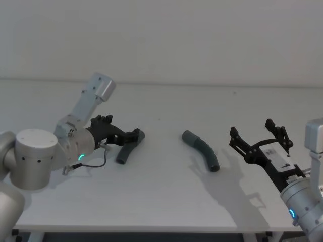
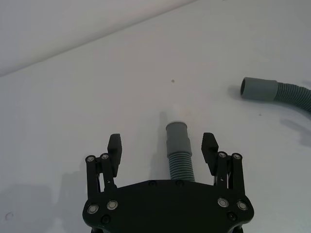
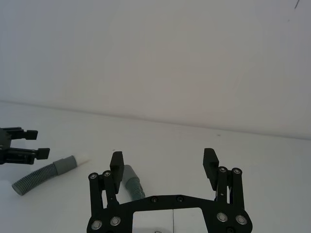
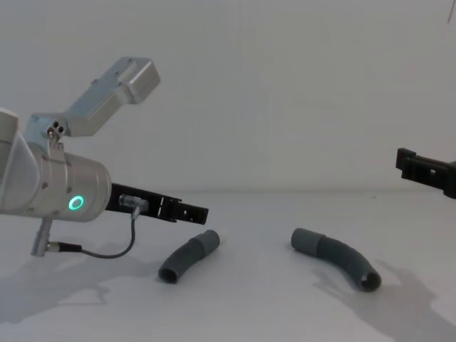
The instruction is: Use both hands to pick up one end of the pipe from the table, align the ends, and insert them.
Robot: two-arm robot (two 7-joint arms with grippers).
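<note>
**Head view.** Table [image 1: 161,206]: white, carries both pieces. Shorter pipe piece [image 1: 128,150]: lies at the left, collar end toward the centre. Longer pipe piece [image 1: 203,148]: curved, lies right of centre, well apart from the shorter one. Left gripper [image 1: 132,135]: low over the shorter piece's collar end. Right gripper [image 1: 255,132]: right of the longer piece, raised off the table, fingers spread wide, holding nothing.

**Left wrist view.** Left fingers [image 2: 115,145]: spread wide. The shorter piece's collar [image 2: 177,133], tipped by a white sleeve [image 2: 175,114], lies between them, touched by neither.

**Right wrist view.** Right fingers [image 3: 210,160]: wide apart, empty. The longer piece [image 3: 132,182] lies on the table beyond them.

**Chest view.** Left gripper [image 4: 189,211]: just above the shorter piece [image 4: 189,256], apart from it. Both pieces rest flat on the table.
</note>
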